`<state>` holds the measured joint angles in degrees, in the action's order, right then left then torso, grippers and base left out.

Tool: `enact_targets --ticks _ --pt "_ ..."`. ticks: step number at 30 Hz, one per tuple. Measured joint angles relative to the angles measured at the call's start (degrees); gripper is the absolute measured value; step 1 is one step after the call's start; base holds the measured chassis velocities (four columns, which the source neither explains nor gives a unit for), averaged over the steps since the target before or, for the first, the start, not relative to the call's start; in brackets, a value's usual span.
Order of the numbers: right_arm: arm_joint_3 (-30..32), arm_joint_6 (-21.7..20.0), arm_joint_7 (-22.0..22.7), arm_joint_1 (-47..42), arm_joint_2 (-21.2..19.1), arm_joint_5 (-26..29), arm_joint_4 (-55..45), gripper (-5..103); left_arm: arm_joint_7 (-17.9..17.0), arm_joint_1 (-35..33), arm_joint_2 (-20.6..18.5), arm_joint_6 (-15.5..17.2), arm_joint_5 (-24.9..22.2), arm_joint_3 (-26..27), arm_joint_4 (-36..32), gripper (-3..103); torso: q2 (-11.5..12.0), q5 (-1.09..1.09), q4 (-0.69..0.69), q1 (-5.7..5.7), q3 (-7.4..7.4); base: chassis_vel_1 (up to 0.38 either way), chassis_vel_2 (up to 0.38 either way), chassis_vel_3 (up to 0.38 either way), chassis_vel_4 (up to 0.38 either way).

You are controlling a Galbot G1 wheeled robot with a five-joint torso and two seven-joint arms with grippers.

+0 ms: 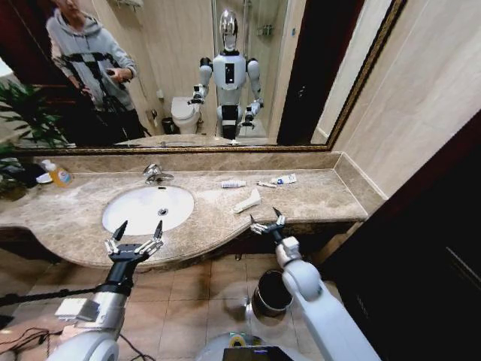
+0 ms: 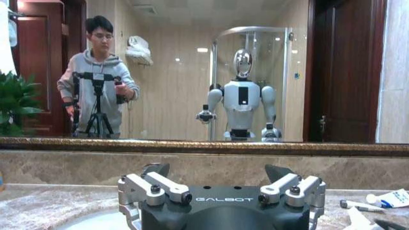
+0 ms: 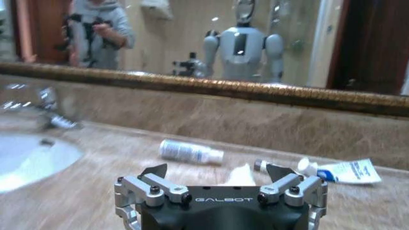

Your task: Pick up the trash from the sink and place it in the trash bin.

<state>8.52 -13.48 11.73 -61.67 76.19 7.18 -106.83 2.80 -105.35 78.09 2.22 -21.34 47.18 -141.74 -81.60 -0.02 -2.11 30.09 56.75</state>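
Jaws wide on left gripper [image 1: 137, 229] and right gripper [image 1: 267, 219]; trash [image 1: 248, 201] apparently on countertop [image 1: 316, 197]

bathroom | sink [image 1: 146, 208] in marble countertop [image 1: 316, 199] | mirror [image 1: 188, 68] | toilet [image 1: 184, 114]

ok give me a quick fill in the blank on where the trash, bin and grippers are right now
1. The white tubes and the flat white packet lie on the ____, not in the sink.
2. The trash bin stands on the ____.
3. The right gripper hovers nearest the ____.
4. The left gripper has its fingers ____.

Missing: countertop; floor; packet; open
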Motion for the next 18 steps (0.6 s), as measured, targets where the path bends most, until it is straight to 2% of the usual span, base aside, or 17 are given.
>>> enact_targets --ticks 1,4,12,18 --pt "0.0 0.0 0.0 0.0 0.0 0.0 0.0 100 0.0 0.0 0.0 0.0 0.0 0.0 0.0 100 0.0 0.00 0.00 0.00 0.00 0.000 0.000 0.000 0.000" --pt "-1.0 -0.8 4.5 3.8 3.3 0.6 3.0 100 0.0 0.0 0.0 0.0 0.0 0.0 0.0 100 0.0 0.01 0.00 0.00 0.00 0.000 0.000 0.000 0.000" --pt "-4.0 -2.2 7.7 5.6 3.0 3.8 6.2 100 0.0 0.0 0.0 0.0 0.0 0.0 0.0 100 0.0 0.00 0.01 -0.01 -0.01 0.000 0.000 0.000 0.000" --pt "-7.4 -2.8 11.8 7.9 5.8 4.3 10.6 100 0.0 0.0 0.0 0.0 0.0 0.0 0.0 100 0.0 0.01 0.01 -0.01 -0.01 0.000 0.000 0.000 0.000"
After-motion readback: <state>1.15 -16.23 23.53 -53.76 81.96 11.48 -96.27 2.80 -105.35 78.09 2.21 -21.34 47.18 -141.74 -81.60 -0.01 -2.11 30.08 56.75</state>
